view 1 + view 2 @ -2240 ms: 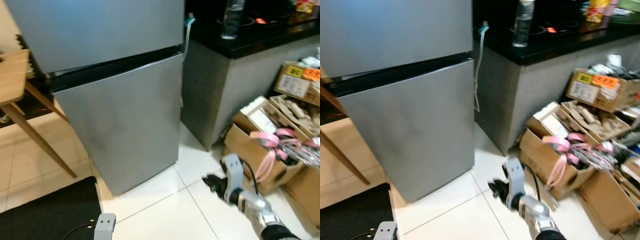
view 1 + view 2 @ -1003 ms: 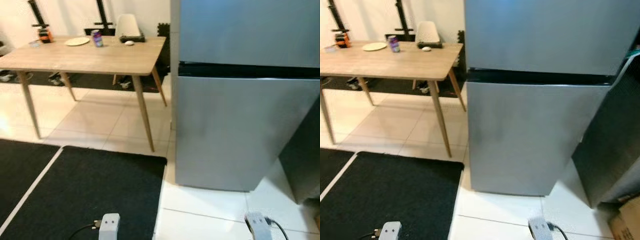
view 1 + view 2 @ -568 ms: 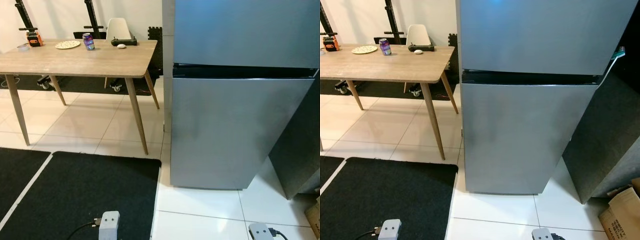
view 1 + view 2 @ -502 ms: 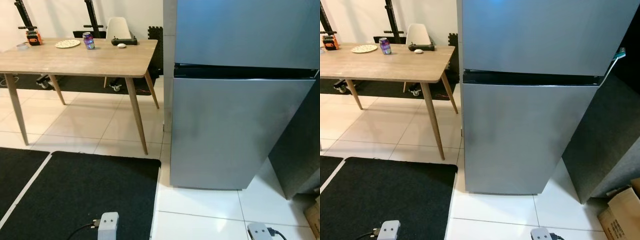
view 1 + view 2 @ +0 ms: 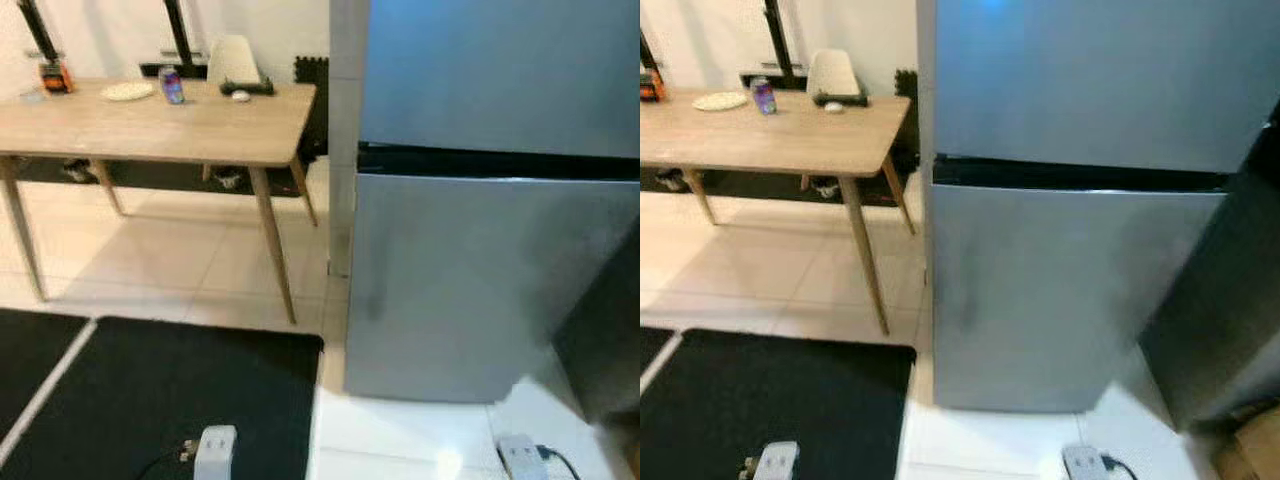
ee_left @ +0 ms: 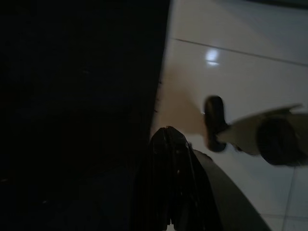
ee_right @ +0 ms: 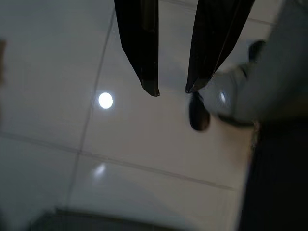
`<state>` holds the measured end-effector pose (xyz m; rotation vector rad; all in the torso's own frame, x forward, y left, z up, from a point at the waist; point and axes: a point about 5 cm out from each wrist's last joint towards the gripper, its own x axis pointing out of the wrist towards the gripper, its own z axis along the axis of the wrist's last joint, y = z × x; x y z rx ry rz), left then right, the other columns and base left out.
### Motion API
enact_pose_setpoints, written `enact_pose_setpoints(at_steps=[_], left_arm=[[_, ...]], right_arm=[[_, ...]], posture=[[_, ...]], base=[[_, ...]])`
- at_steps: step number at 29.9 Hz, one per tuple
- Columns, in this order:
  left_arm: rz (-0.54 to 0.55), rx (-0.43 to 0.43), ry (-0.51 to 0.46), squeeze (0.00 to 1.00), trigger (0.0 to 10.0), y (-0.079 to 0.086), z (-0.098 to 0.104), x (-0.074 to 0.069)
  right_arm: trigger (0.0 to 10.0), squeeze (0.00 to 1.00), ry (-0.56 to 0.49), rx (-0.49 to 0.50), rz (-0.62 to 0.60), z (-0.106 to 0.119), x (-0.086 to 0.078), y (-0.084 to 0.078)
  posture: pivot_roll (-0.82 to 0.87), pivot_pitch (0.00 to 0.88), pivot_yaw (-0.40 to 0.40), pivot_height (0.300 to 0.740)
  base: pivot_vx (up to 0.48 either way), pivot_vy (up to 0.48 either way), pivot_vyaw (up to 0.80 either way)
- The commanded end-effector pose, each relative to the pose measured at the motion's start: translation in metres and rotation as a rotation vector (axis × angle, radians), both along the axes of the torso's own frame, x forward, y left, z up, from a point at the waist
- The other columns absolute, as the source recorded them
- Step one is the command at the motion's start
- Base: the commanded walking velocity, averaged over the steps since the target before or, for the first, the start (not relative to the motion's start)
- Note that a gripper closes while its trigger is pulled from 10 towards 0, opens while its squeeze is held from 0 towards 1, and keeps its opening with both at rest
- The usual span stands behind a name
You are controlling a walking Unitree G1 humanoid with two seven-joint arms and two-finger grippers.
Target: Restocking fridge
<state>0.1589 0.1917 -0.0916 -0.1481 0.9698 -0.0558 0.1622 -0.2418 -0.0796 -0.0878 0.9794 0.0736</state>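
Where the head views look forward and down, these lines hold:

Fridge: one silver fridge (image 5: 490, 230) stands with both doors shut, a dark seam between the upper and the lower door; its base is on the white tile floor (image 5: 400, 430).

Table: one wooden table (image 5: 170, 125) stands to the robot's left of the fridge, near it but apart.

On the table: one can (image 5: 172, 84), one plate (image 5: 126, 91) just beside it, one small white object (image 5: 240, 96) and one orange item (image 5: 54, 76) at the far left edge; all are blurred, so details cannot be told.

Behind the table: one white chair back (image 5: 830, 72) and two dark upright stands.

Floor cover: two black mats lie in front of the table, the right one's edge close to the fridge's corner.

Arms in the head views: two grey wrist housings show at the bottom edge, one over the mat, one over the tile.

Left wrist view: very dark; the left gripper (image 6: 168, 144) hangs over the line where mat meets tile, its jaws pressed together. A blurred grey part of the robot's right arm shows beyond it.

Right wrist view: the right gripper (image 7: 172, 91) hangs above bare tile, its jaws apart with nothing between them; one bright light reflection lies on the tile.
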Motion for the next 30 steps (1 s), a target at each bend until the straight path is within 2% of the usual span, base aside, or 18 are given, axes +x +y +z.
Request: enact_pose_setpoints(at_steps=[1,7,9,10,12,13,15,18,25,30], left_arm=[[0.001,0.004,0.012,0.0,10.0,0.001,-0.002,-0.005],[0.002,0.005,0.012,0.0,10.0,0.002,-0.002,-0.005],[0.002,0.006,0.013,0.0,10.0,0.002,-0.002,-0.006],[0.0,0.007,0.013,0.0,10.0,0.003,-0.002,-0.006],[0.0,0.007,0.013,0.0,10.0,0.003,-0.002,-0.006],[-0.002,0.008,0.012,0.0,10.0,0.004,-0.002,-0.006],[-0.002,0.008,0.012,0.0,10.0,0.004,-0.002,-0.006],[0.011,0.012,0.012,0.0,10.0,0.004,-0.001,-0.005],[-0.004,0.021,0.009,0.0,10.0,0.003,-0.001,-0.004],[-0.011,0.015,0.009,0.0,10.0,0.0,-0.002,-0.005]], right_arm=[[10.0,0.0,-0.047,0.01,-0.003,0.005,0.012,0.003],[10.0,0.0,-0.113,0.003,-0.011,0.013,0.029,0.004],[10.0,0.0,-0.165,-0.003,-0.032,0.02,0.039,0.001],[10.0,0.0,-0.221,-0.011,-0.054,0.028,0.051,-0.002],[10.0,0.0,-0.245,-0.014,-0.064,0.032,0.055,-0.003],[10.0,0.0,-0.302,-0.018,-0.098,0.041,0.065,-0.008],[10.0,0.0,-0.32,-0.02,-0.111,0.044,0.069,-0.01],[10.0,0.0,-0.451,-0.05,-0.192,0.068,0.09,-0.027],[10.0,0.0,-0.592,-0.078,-0.285,0.095,0.109,-0.046],[10.0,0.0,-0.667,-0.086,-0.285,0.109,0.12,-0.048]], posture=[[-0.07,0.0,0.0,0.74],[-0.07,0.0,-0.001,0.74],[-0.07,0.0,0.0,0.74],[-0.07,0.0,0.0,0.74],[-0.07,0.0,0.0,0.74],[-0.07,0.0,0.001,0.74],[-0.07,0.0,0.001,0.74],[-0.07,0.0,-0.001,0.74],[-0.07,0.0,-0.003,0.74],[-0.07,0.0,-0.003,0.74]], base=[[0.379,0.0,0.0],[0.379,0.0,0.0],[0.379,0.0,0.0],[0.379,0.0,0.0],[0.379,0.0,0.0],[0.379,0.0,0.0],[0.379,0.0,0.0],[0.314,0.0,0.0],[0.04,0.0,0.0],[0.0,0.0,0.0]])
